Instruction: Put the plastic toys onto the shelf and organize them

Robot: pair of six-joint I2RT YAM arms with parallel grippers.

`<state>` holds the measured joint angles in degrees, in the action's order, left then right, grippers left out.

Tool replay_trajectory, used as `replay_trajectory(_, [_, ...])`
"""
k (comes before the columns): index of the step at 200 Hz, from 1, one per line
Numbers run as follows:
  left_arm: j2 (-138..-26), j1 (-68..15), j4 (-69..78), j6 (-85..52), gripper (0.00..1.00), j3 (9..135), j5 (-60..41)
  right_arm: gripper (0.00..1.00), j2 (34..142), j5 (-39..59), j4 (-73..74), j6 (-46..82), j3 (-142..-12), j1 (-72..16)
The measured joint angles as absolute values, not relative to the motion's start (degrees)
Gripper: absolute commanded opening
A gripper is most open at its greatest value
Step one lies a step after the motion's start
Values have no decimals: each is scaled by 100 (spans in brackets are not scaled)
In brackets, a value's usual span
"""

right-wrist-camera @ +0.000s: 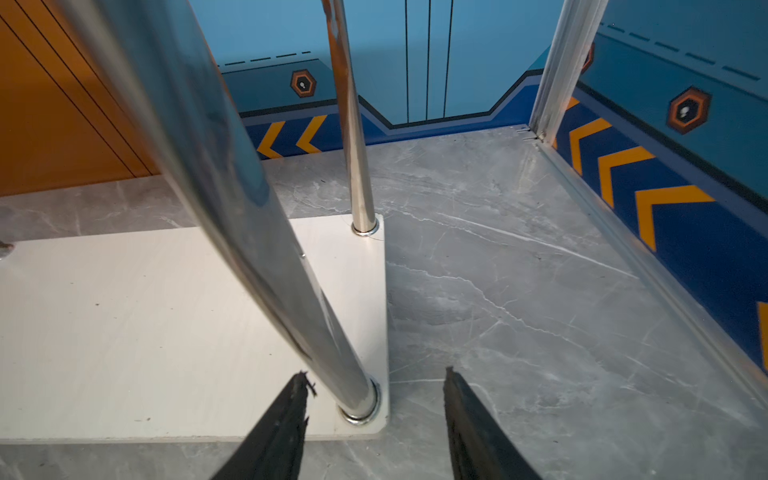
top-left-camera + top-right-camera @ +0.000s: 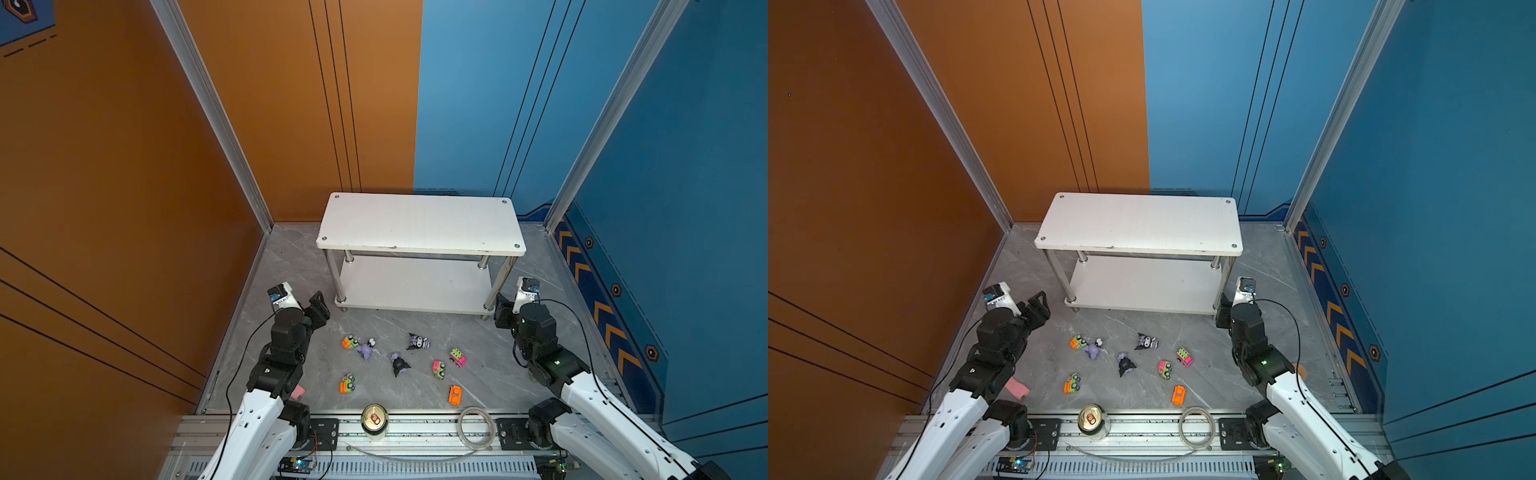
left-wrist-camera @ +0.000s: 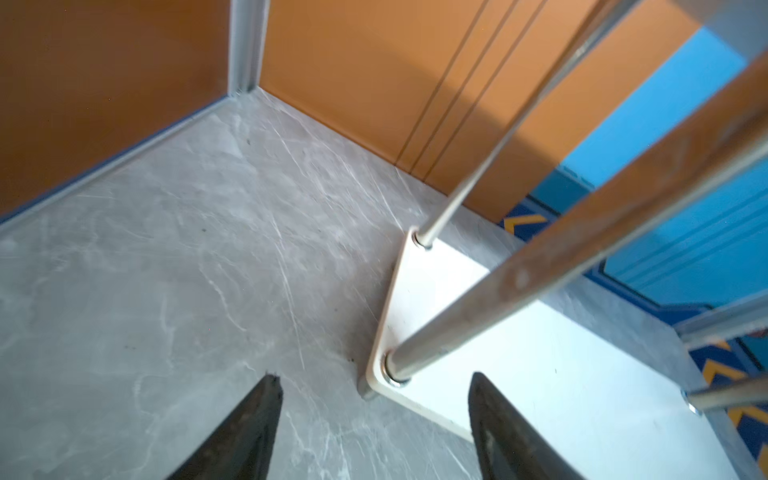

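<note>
The white two-tier shelf (image 2: pixel 419 224) (image 2: pixel 1138 224) stands at the back of the grey floor, both tiers bare. Several neon toy cars, such as an orange one (image 2: pixel 455 395) and a pink-green one (image 2: pixel 438 369), lie in front of it with three figurines (image 2: pixel 419 341) (image 2: pixel 400 365) (image 2: pixel 366 349). My left gripper (image 2: pixel 320 305) (image 3: pixel 374 376) is open, its jaws short of the shelf's front left chrome leg (image 3: pixel 498 299). My right gripper (image 2: pixel 500 309) (image 1: pixel 374 372) is open by the front right leg (image 1: pixel 266 232), one fingertip (image 1: pixel 299 380) close beside it.
A gold-topped can (image 2: pixel 374 420) and a clear tape ring (image 2: pixel 476 427) sit on the front rail. A small pink piece (image 2: pixel 1017 388) lies by the left arm. Orange and blue walls close in the floor on three sides.
</note>
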<state>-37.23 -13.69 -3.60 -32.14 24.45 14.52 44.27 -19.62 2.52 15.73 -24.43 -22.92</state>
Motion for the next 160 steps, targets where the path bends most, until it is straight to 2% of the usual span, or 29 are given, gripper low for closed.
replay_trajectory(21, [-4204,-1726,-231,-3026,69,2482,1354,45,4772,-1815,416,1483,-2491,-2261])
replay_trajectory(59, [-5234,-1959,202,-2716,57,2906,1315,39,5618,-1441,635,1498,-2899,-1973])
replay_trajectory(99, [-6742,-1929,438,-2611,49,3920,1319,38,6464,-1068,880,1507,-3433,-1579])
replay_trajectory(160, [-8184,-1881,598,-2257,48,5135,1170,41,7559,-698,1227,1328,-4320,-1428])
